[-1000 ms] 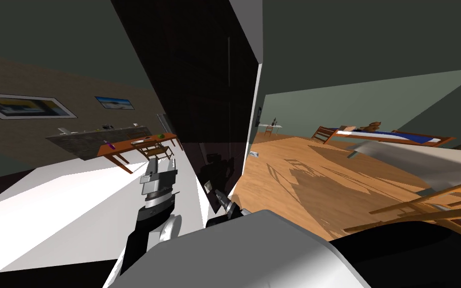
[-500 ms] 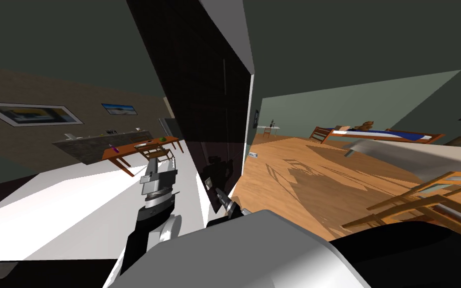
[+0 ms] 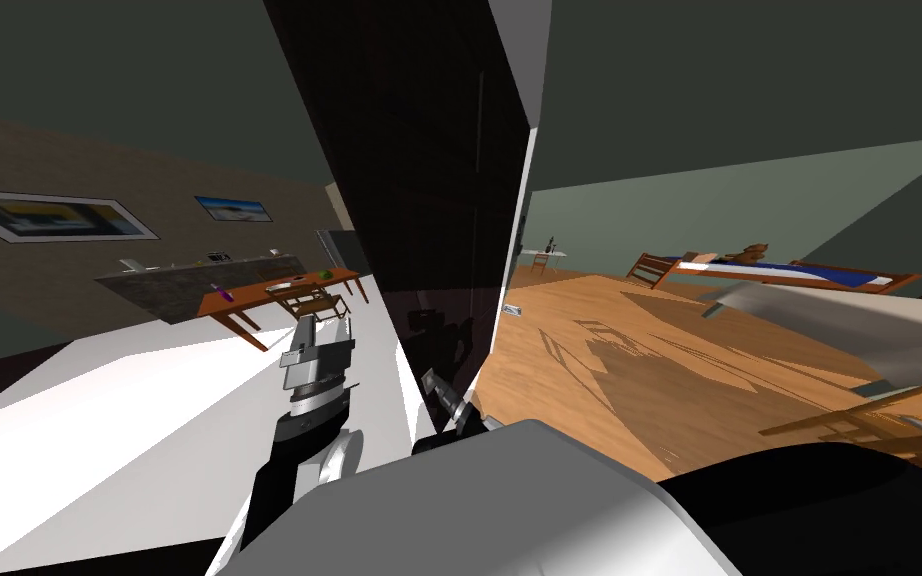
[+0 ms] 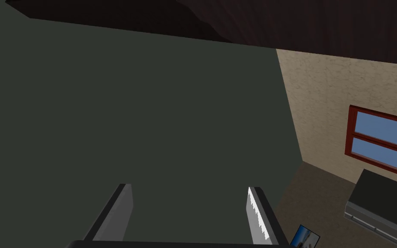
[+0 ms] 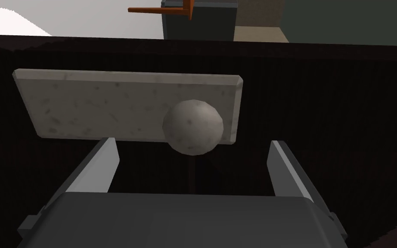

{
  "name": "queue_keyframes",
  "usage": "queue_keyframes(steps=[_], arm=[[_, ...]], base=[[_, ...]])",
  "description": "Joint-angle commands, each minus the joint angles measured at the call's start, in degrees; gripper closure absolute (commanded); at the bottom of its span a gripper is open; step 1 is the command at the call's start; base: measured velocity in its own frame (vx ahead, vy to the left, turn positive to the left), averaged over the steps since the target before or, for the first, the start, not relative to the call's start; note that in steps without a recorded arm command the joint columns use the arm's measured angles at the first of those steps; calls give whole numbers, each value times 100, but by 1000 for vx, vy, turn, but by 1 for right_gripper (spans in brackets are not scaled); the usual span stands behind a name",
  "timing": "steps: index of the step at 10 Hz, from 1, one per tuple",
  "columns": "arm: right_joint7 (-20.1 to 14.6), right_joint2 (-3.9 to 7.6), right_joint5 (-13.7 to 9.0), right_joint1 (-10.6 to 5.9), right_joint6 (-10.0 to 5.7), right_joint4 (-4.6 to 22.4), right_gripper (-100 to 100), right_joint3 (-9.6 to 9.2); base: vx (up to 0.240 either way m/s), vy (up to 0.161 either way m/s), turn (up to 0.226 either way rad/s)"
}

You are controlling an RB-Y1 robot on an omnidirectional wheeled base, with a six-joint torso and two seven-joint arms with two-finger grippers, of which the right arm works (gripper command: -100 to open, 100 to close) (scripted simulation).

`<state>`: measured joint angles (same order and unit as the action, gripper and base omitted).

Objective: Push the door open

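Door, dark brown, hinged, partly open

Item: door (image 3: 429, 200), standing edge-on just ahead, between the white floor (image 3: 149, 420) on the left and the wooden floor (image 3: 649, 360) on the right. Fittings: pale speckled plate (image 5: 98, 105) with round knob (image 5: 192, 127). Right gripper (image 5: 193, 144) faces the panel just below the knob, fingers spread, grasping nothing. Left gripper (image 3: 325, 328) is raised left of the door, fingers spread, empty. Handling (judged): rigid slab, fairly heavy, swings on its hinges and will not flex. The knob looks smooth and likely to slip. No hold needed; press the flat face beside the knob, where leverage is best.
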<state>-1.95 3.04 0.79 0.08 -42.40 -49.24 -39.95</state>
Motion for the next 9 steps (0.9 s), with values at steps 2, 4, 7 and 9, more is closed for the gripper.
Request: queue_keyframes(steps=[2, 4, 7, 9], arm=[[5, -35, -2, -17, -5, 22, -100, 17], [5, -35, -2, -17, -5, 22, 100, 17], [5, -35, -2, -17, -5, 22, 100, 17], [7, 32, -18, 10, 5, -12, -100, 32]], base=[[92, 80, 7], [-10, -11, -1], [-13, -11, 2], [-64, -31, -40]])
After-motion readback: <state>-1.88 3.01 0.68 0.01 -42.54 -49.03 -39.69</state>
